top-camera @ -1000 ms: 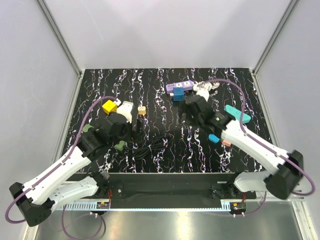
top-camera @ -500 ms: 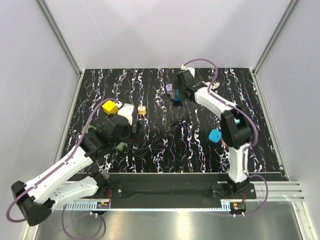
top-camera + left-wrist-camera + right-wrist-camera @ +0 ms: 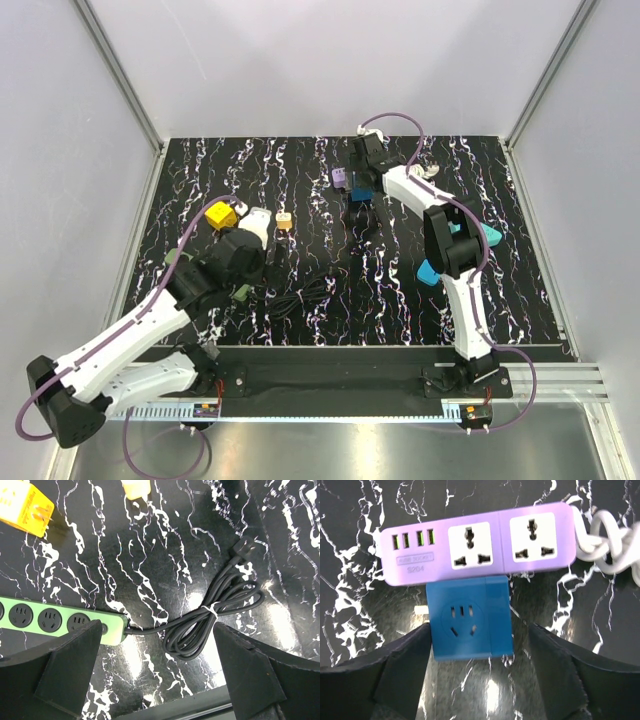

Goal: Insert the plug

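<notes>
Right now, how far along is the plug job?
Done: nothing; the purple strip shows empty sockets. In hand: the right tool, open, straddles the blue adapter lying against it; the left tool hangs open above the green strip. Left: grasp and insert.

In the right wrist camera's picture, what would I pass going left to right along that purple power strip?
On the purple power strip: four USB ports → first three-pin socket → second three-pin socket → twisted white cable leaving its right end.
</notes>
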You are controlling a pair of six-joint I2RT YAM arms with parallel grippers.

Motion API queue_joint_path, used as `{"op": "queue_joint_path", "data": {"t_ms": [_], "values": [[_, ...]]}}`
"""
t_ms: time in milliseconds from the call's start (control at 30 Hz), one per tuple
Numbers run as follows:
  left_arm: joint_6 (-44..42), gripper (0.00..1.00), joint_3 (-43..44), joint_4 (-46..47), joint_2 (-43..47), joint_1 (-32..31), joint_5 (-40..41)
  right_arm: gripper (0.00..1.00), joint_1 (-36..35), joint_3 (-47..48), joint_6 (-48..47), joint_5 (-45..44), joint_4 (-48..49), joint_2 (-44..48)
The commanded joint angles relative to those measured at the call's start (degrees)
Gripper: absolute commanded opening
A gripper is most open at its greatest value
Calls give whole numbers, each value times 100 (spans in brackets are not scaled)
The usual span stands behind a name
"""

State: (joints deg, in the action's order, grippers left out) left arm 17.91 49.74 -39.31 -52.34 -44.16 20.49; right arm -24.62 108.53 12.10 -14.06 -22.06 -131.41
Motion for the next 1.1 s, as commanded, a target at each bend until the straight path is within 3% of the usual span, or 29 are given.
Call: {"op": "queue_joint_path", "data": {"t_ms": [0, 67, 167, 200, 300, 433, 600, 700, 867, 1000, 1067], "values": [[-86, 99, 80, 222, -119, 22, 104, 80, 63, 309, -286, 412, 159, -165], [-86, 99, 89, 213, -136, 30, 87, 79, 80, 318, -392, 833, 150, -192], [-69, 99, 98, 213, -207, 48, 78, 60, 89, 125, -542, 871, 141, -60], [-34, 99, 98, 213, -207, 57, 69, 46, 89, -50, -629, 853, 158, 97], [141, 99, 106, 231, -163, 144, -18, 29, 89, -584, -909, 853, 255, 579], [265, 99, 150, 380, -242, 478, -1192, 15, 89, -1716, -1183, 1387, 903, 1597], [423, 99, 194, 459, -234, 979, -1917, 1, 80, -3187, -746, 2776, 1625, 3067], [529, 99, 256, 582, -128, 1032, -2364, 0, 80, -4293, -236, 3829, 2153, 4120], [608, 99, 361, 1030, 153, 1041, -3287, 0, 80, -5024, 1219, 5552, 3092, 4905], [591, 99, 440, 1416, 241, 1050, -4104, 0, 80, -5981, 3041, 6661, 5556, 5353], [599, 99, 379, 1776, 390, 1050, -4666, 0, 80, -6290, 4022, 6951, 6325, 5389]]}}
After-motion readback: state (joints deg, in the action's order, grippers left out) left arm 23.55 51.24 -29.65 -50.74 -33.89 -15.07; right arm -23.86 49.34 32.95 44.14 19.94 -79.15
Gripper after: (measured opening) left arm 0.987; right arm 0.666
